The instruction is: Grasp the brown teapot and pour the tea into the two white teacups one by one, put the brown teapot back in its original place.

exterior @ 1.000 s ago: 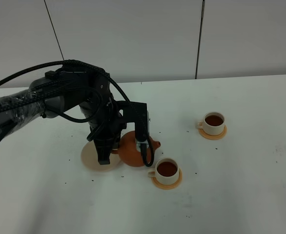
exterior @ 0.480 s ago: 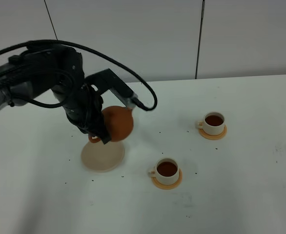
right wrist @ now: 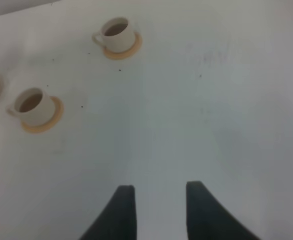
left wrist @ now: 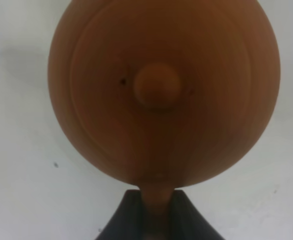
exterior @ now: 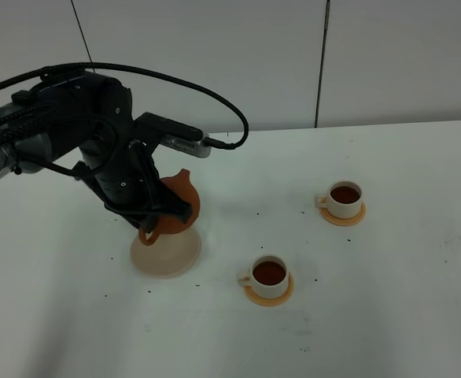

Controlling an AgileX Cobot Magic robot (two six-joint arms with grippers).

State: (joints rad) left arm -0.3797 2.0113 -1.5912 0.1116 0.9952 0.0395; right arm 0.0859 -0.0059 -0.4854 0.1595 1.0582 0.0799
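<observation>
The brown teapot [exterior: 177, 206] hangs tilted just over the pale beige saucer [exterior: 167, 256], its original place, on the left of the table. My left gripper [exterior: 150, 230] is shut on its loop handle. In the left wrist view the teapot's lid and knob [left wrist: 156, 86] fill the picture, with the handle pinched at my left gripper [left wrist: 156, 222]. Two white teacups hold dark tea: one near the front [exterior: 270, 275], one farther right [exterior: 345, 198]. My right gripper [right wrist: 159, 200] is open over bare table, with both teacups [right wrist: 32, 106] [right wrist: 117, 34] ahead of it.
Each cup stands on a small orange coaster [exterior: 271, 297] [exterior: 344, 218]. Small dark specks dot the white table [exterior: 388, 299]. A grey panelled wall [exterior: 325, 63] runs behind the table. The left arm's black cable [exterior: 215, 94] loops above the teapot.
The left arm has carried the teapot from beside the near cup back to over the saucer, then turned and lowered it. The cups have not moved.
</observation>
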